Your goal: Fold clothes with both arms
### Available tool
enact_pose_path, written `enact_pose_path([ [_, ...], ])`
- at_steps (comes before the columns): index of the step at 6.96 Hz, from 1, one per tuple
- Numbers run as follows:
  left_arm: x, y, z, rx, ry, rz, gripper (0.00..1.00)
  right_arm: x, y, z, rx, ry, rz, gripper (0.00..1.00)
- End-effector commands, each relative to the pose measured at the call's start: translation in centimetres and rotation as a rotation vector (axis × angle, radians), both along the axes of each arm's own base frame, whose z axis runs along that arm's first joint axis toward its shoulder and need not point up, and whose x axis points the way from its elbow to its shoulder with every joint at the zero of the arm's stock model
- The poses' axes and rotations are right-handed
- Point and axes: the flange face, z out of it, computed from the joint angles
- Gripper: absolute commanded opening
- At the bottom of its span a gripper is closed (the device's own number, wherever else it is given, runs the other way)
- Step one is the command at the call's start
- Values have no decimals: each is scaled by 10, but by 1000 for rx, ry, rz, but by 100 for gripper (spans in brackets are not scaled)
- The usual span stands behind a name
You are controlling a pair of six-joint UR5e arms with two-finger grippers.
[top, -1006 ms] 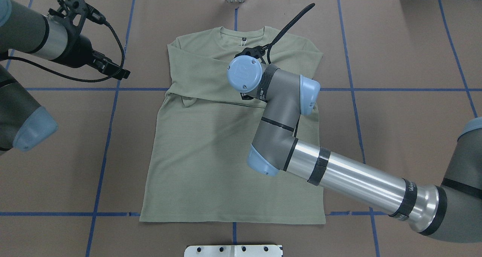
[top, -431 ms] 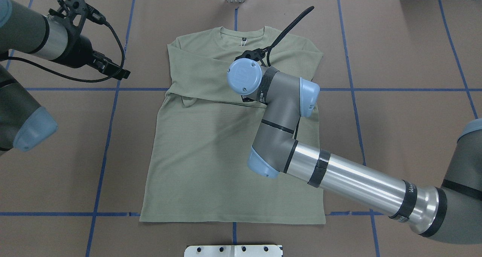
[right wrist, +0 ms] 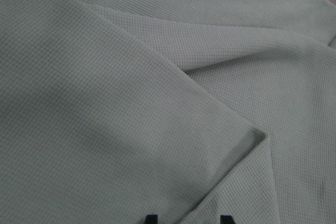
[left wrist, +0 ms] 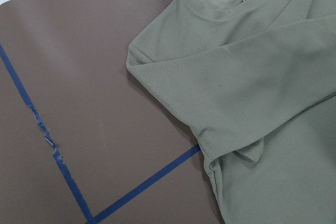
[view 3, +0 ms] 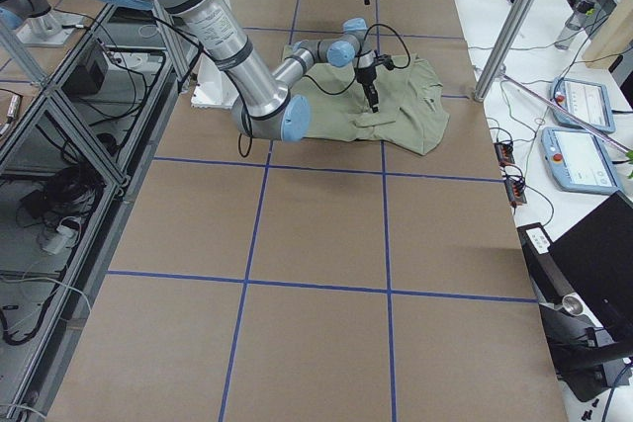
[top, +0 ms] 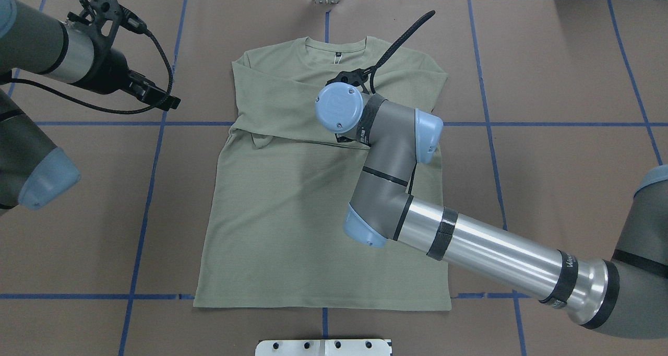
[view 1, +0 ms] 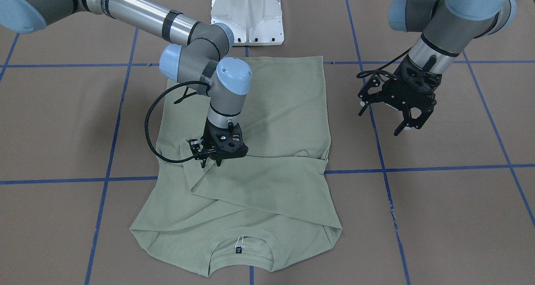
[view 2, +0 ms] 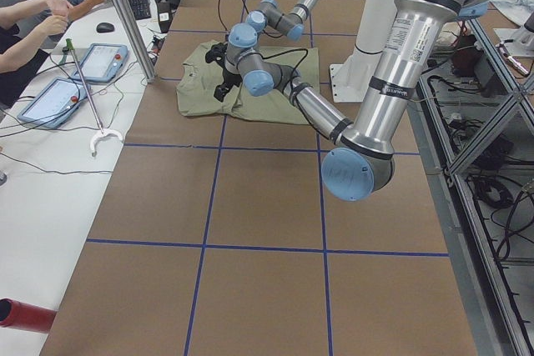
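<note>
- Fingertips (right wrist: 151, 219) of the right gripper (view 1: 210, 163) are seen set apart. No fabric is pinched between them, so the gripper is judged to be spread and empty.
- The right gripper is held low over the sleeve cuff (right wrist: 247, 129), where the folded sleeve ends on the chest of the shirt (top: 292, 225). Whether the tips touch the cloth cannot be told.
- The left gripper (view 1: 407, 128) is held with its fingers spread and nothing in them. It is above the bare counter (top: 548, 189), beside the shirt and well apart from it.
- The shirt is laid flat on the counter with the neckline away from the robot. Both sleeves are crossed over the chest.
- Risk, sleeve: if the tips catch on the knit when the right gripper is drawn off, the cuff is likely to be dragged and the sleeve fold opened.
- Risk, cable: the black cable (view 1: 147, 122) is looped low beside the shirt's edge. The edge could be snagged or rumpled during a sideways move.
- Risk, arm: the right arm (top: 386, 152) is stretched across the shirt body. The flat panel could be creased by a low sweep.
- Risk, symmetry: a fold pulled from one side only would probably be skewed, since the left gripper is not yet at the garment.
- Containers: none is shown in any view, so no contents can be reported.
</note>
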Motion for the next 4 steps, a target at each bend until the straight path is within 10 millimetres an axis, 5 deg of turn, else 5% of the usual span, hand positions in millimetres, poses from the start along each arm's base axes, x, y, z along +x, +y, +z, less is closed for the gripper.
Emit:
enact_pose_path([
  [1, 0, 0, 0, 1, 0, 1, 100, 0, 0, -1, -1, -2, 2, 21],
  [2, 0, 0, 0, 1, 0, 1, 100, 0, 0, -1, 0, -1, 0, 0],
  [4, 0, 0, 0, 0, 0, 0, 100, 1, 1, -3, 5, -1, -7, 0],
])
